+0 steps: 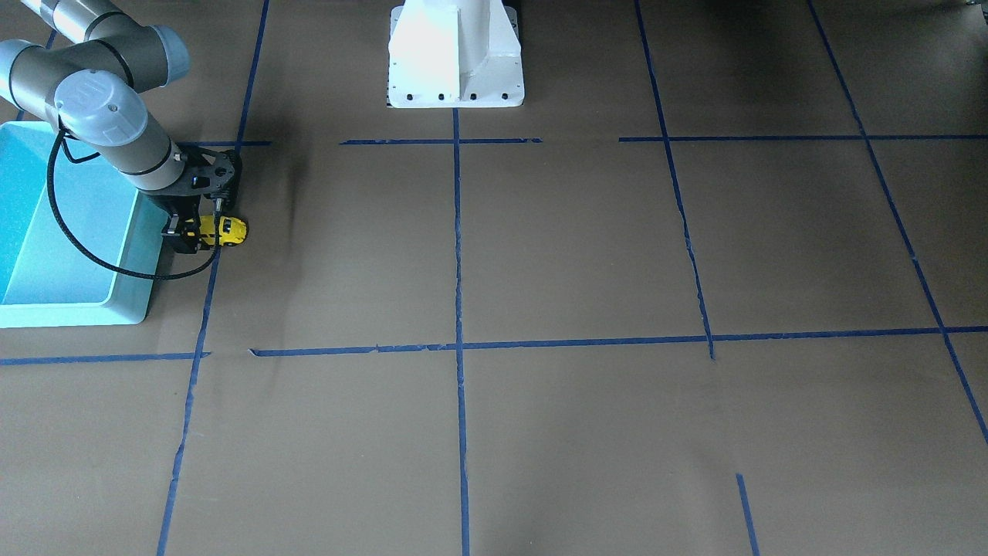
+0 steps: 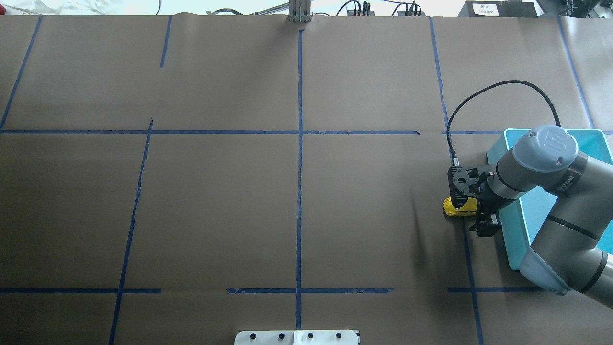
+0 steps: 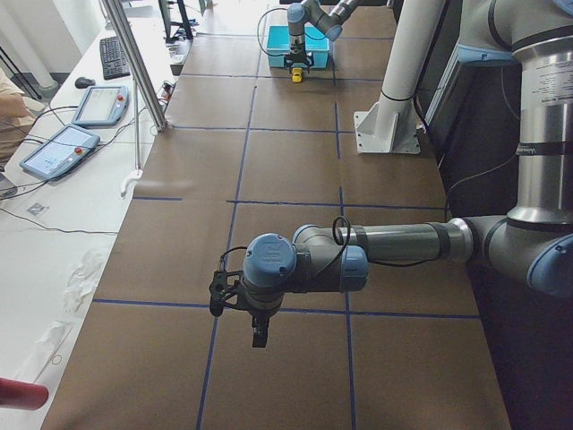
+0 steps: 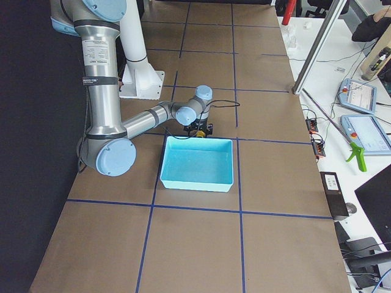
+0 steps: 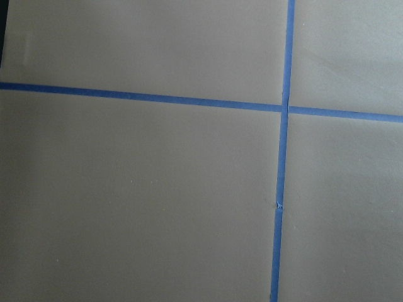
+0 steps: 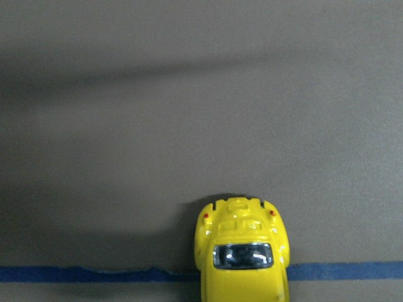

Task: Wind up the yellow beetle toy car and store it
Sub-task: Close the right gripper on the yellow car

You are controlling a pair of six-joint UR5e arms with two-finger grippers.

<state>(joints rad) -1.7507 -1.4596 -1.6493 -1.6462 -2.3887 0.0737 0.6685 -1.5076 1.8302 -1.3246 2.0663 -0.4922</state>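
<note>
Down low, right claw [image 1: 197, 232] hangs over yellow beetle toy car [image 1: 230, 230]

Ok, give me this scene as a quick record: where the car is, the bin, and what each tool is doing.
car: yellow beetle toy car on the brown paper, across a blue tape line
bin: turquoise bin, right beside the car, car not in it
right tool: down at the car, grip unclear
left tool: over the paper, far from the car, state unclear
stored: not yet
</note>
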